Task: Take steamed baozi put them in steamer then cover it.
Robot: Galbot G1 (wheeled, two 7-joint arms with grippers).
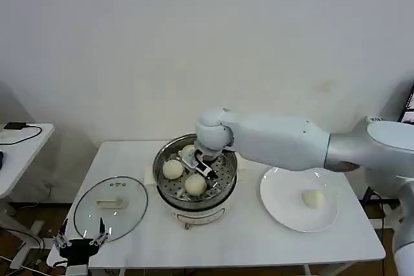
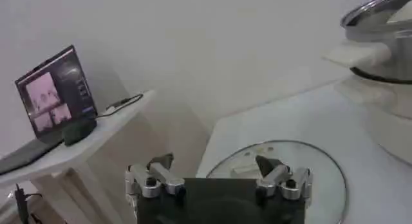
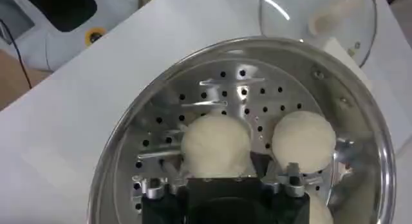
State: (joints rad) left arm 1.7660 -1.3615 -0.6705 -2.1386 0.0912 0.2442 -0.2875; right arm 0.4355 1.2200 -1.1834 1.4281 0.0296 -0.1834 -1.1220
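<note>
right gripper [image 1: 202,161] over steamer [image 1: 225,182], fingers spread about a baozi; last baozi [image 1: 314,198] on plate [image 1: 284,211], right of steamer, nearer right arm.

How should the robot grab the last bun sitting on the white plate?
Probably from straight above, fingers closing gently on opposite sides of the bun. It is round and smooth with no handle, sits alone on the flat plate, and nothing crowds it, so a top-down pinch across its widest part looks safest. The right gripper, now inside the steamer, is nearer.

right hand [image 1: 197,161] lowered, left hand [image 1: 81,242] open
</note>
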